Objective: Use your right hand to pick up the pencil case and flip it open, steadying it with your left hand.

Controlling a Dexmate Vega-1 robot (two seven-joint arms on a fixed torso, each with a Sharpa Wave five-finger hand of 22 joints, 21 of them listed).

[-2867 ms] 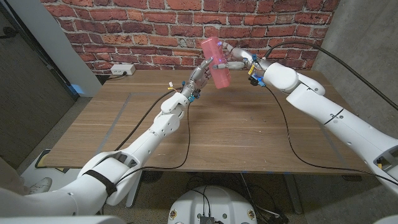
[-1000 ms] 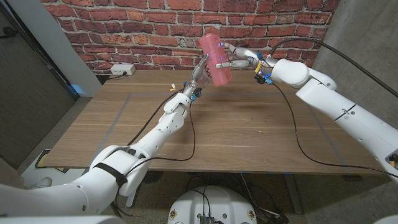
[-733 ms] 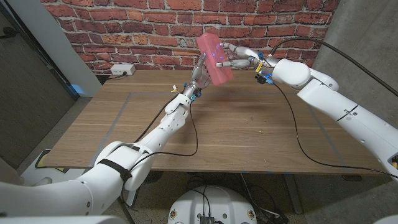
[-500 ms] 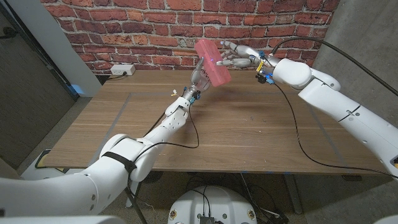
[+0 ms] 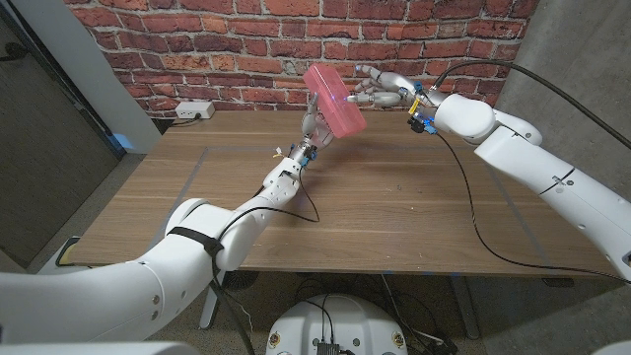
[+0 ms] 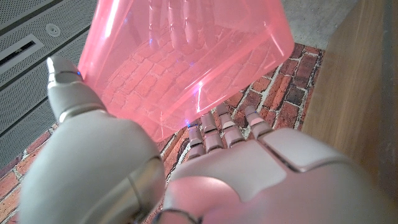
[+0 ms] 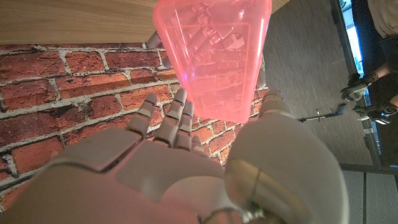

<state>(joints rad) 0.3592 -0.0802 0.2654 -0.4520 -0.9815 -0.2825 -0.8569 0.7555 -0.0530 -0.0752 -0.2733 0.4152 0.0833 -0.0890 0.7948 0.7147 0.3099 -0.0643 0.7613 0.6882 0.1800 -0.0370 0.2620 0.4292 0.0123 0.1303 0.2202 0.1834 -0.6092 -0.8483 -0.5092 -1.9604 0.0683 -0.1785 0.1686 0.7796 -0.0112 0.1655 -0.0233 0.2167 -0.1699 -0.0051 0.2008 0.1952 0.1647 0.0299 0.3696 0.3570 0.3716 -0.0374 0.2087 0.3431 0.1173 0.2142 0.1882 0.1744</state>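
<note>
The left [image 5: 317, 120] hand grips the tilted pink pencil case [image 5: 333, 89] high above the table [image 5: 375, 207]

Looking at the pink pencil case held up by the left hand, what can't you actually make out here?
- Whether the pencil case is open: no view shows a lid seam.
- Left hand grip: head view, the case covers its fingers.
- Right hand contact: head view, too small to tell.
- Case contents: wrist views, tinted plastic blurs them.
</note>
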